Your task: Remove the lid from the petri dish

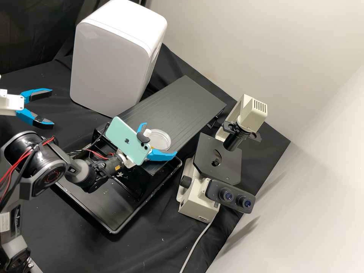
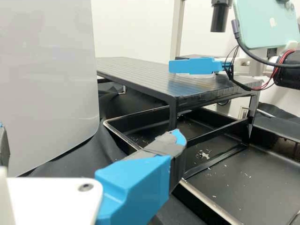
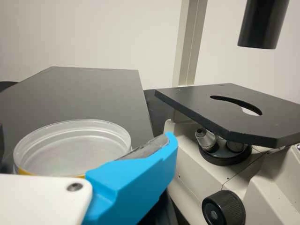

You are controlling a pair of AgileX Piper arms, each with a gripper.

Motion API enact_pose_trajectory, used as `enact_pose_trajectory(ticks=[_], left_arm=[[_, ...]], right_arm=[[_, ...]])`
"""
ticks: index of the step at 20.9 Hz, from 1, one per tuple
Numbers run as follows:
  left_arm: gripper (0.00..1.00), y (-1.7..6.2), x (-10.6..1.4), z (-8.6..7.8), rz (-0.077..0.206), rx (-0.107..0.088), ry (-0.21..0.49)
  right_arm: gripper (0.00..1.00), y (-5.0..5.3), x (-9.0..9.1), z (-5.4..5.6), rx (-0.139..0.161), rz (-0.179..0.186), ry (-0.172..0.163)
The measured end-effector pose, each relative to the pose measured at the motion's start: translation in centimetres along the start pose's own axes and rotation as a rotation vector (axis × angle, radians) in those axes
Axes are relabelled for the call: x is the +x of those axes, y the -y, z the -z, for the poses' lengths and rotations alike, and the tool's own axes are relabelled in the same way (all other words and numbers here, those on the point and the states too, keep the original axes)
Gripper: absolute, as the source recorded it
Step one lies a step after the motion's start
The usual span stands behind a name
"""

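The petri dish (image 1: 163, 136) sits on a raised black shelf (image 1: 182, 102), near the shelf's end closest to your right arm. Its clear lid (image 3: 72, 140) seems to be on. Your right pincer (image 1: 160, 143) straddles the dish, jaws closed. Your left pincer (image 1: 52, 106) hangs well off the shelf, open and empty. Too low a grip will likely clamp base and lid together. An off-centre squeeze could skid the dish off the shelf into the tray (image 1: 113, 212) beneath.
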Motion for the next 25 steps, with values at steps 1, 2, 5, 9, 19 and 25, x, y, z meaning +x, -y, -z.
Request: enact_pose_trajectory(ticks=[1, 2, 5, 9, 19, 25], left_arm=[[1.00, 0.00, 0.00, 0.00, 0.000, 0.000, 0.000], [1.00, 0.00, 0.00, 0.00, 0.000, 0.000, 0.000], [1.00, 0.00, 0.00, 0.01, 0.000, -0.001, -0.001], [1.00, -0.05, 0.03, 0.05, -0.003, -0.003, -0.006], [1.00, -0.05, 0.03, 0.06, -0.004, -0.003, -0.007], [1.00, 0.05, 0.08, 0.26, -0.002, -0.010, -0.026]], right_arm=[[0.00, 0.00, 0.00, 0.00, 0.000, 0.000, 0.000], [0.00, 0.00, 0.00, 0.00, 0.000, 0.000, 0.000], [0.00, 0.00, 0.00, 0.00, 0.000, 0.000, 0.000], [0.00, 0.00, 0.00, 0.00, 0.000, 0.000, 0.000], [0.00, 0.00, 0.00, 0.00, 0.000, 0.000, 0.000], [0.00, 0.00, 0.00, 0.00, 0.000, 0.000, 0.000]])
